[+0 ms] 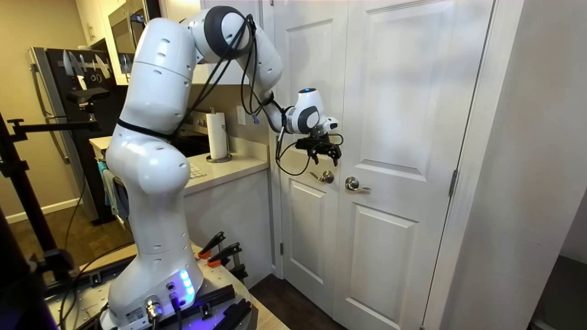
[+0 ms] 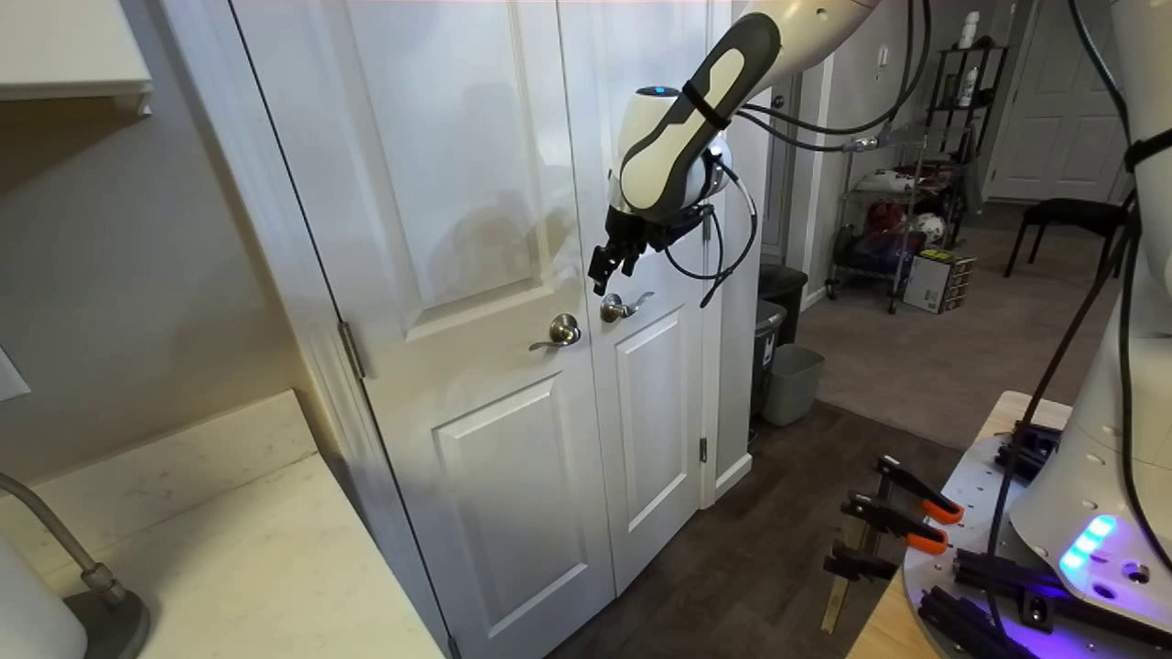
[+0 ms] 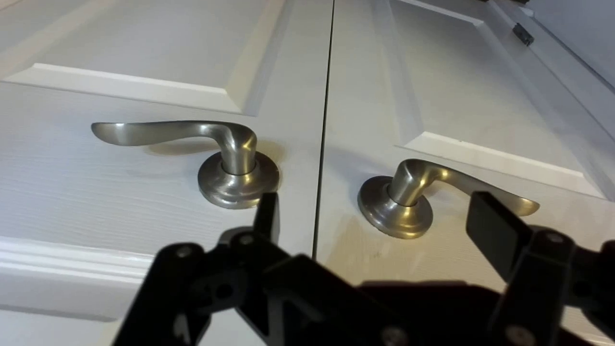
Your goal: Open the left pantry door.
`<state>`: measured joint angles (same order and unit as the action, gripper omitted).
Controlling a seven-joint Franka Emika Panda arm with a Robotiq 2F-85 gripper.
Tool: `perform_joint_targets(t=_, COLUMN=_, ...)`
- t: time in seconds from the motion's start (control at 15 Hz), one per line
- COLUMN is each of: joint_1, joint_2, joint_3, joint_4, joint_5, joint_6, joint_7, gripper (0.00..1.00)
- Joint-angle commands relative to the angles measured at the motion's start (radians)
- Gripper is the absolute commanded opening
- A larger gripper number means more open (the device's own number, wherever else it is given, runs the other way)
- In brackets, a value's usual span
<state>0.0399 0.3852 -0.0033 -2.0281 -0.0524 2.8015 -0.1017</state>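
Left pantry door (image 1: 306, 215) near the pincer (image 1: 326, 162), its handle (image 1: 327, 177) below

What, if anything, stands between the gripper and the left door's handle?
Nothing visible. In both exterior views the open gripper hangs above and apart from the handle of the left door, with no object between them. In the wrist view one finger overlaps part of that handle's round base, but only along the line of sight.
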Motion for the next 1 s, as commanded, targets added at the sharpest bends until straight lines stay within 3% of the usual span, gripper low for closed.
perform_joint_targets(t=0.0, joint_1=-0.002, joint_2=0.050, joint_3=0.015, joint_4=-0.016, joint_5=0.042, joint_6=0.129, joint_7=0.083, gripper=1.00)
perform_joint_targets(t=0.4, joint_1=-0.017, joint_2=0.165, joint_3=0.078, joint_4=-0.010, joint_5=0.147, joint_6=0.334, joint_7=0.177, gripper=1.00)
perform_joint_targets(t=0.93, joint_1=-0.005, joint_2=0.283, joint_3=0.101, joint_4=0.035, joint_5=0.207, joint_6=0.568, joint_7=0.281, gripper=1.00)
